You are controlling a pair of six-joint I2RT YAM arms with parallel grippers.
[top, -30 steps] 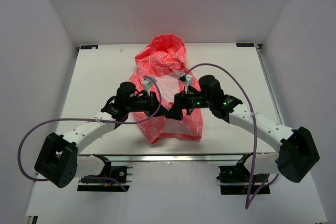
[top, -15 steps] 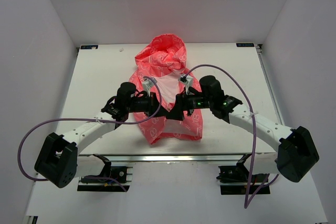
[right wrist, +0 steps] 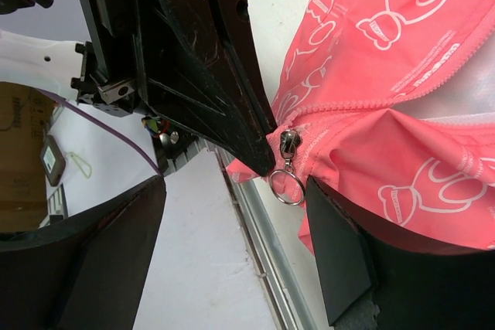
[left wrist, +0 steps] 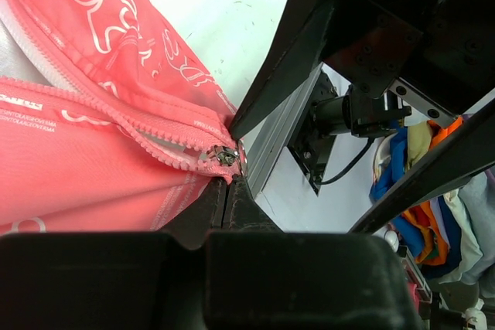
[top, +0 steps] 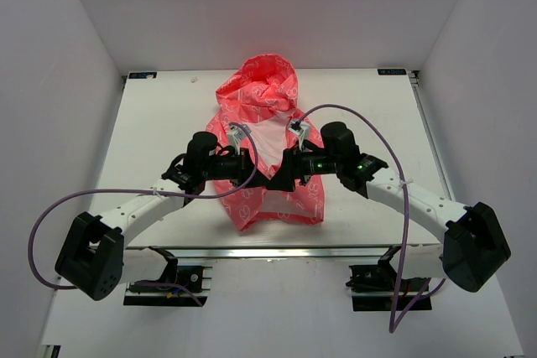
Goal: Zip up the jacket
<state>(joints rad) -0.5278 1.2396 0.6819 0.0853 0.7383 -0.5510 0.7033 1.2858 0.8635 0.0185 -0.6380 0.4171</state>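
Note:
The coral-pink jacket (top: 260,90) lies flat on the white table, hood at the far end, front partly open with white lining showing. My left gripper (top: 269,182) is shut on the jacket's bottom hem (left wrist: 193,191), right under the zipper slider (left wrist: 224,154). In the right wrist view the slider (right wrist: 288,144) sits at the bottom of the zipper with its ring pull (right wrist: 287,187) hanging down. My right gripper (right wrist: 232,249) is open; the ring hangs between its fingers, close to the right finger (right wrist: 340,260) and touching neither. The left gripper's fingers (right wrist: 209,75) show beside the slider.
The table (top: 159,123) has white walls on three sides. An aluminium rail (top: 277,251) runs along its front edge, just below the jacket's hem. Purple cables (top: 352,115) loop above both arms. The two grippers meet tip to tip at the hem.
The right arm has barely moved at the hem. The left arm and the jacket have stayed still.

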